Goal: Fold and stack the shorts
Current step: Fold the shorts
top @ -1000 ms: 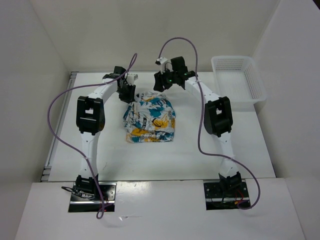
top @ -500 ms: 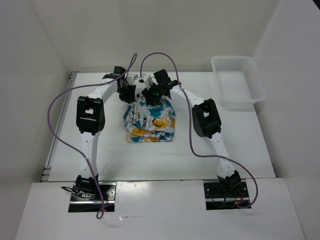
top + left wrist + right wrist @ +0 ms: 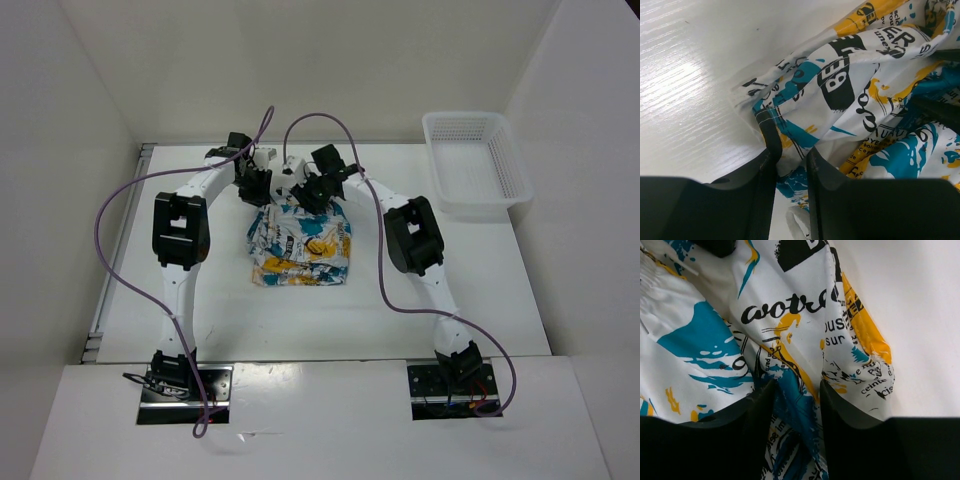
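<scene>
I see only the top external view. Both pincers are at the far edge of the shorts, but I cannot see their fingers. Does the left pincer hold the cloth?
Observer: Not yet. The left wrist view shows the left pincer part open around a fold of the shorts.
Operator: And the right pincer?
Observer: A fold of cloth stands between its fingers; whether it is clamped, I cannot tell.
Operator: Any print there?
Observer: Black script lettering, just above that fold.
</scene>
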